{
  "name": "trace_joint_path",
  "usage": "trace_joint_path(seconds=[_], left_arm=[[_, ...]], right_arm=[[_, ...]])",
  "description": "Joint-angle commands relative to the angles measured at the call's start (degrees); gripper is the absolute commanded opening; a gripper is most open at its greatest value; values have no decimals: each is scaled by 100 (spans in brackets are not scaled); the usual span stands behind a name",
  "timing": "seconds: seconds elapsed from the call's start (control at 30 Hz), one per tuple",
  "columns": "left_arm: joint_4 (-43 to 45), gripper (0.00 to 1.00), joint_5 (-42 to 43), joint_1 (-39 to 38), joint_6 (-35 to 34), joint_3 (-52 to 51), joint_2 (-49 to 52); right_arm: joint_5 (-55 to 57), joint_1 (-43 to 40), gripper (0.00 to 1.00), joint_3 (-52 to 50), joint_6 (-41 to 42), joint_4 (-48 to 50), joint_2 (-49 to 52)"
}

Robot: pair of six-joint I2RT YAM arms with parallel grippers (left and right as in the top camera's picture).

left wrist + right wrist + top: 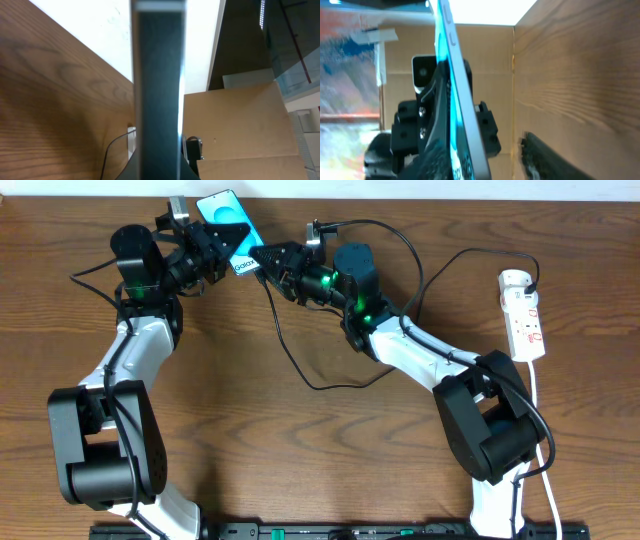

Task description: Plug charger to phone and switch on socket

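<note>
While my left gripper (pixel 222 242) clamps the flat cyan-screened phone (pixel 225 207) aloft, my right gripper (pixel 268 262) stands parted at its lower end; thin black charger cable (pixel 300 370) likely plugged; next: press white oblong power strip's (pixel 527 315) switch

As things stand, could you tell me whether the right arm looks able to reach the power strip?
Probably yes. The power strip lies beside the right arm and nothing stands between; only the thin black charger cable trails nearby. The right gripper is over by the phone.
</note>
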Motion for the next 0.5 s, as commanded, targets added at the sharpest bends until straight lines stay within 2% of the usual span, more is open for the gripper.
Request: trace_joint_path(seconds=[0.0, 0.17, 0.2, 0.47], left_arm=[[81, 7, 133, -28, 85, 50, -83], [-260, 7, 92, 94, 273, 50, -83], [-313, 7, 90, 144, 295, 50, -83], [-352, 7, 256, 647, 271, 50, -83]], right_arm=[[55, 11, 64, 59, -83, -2, -9], [37, 9, 96, 59, -188, -2, -9], [20, 9, 99, 59, -192, -2, -9], [-337, -66, 99, 59, -350, -83, -9]])
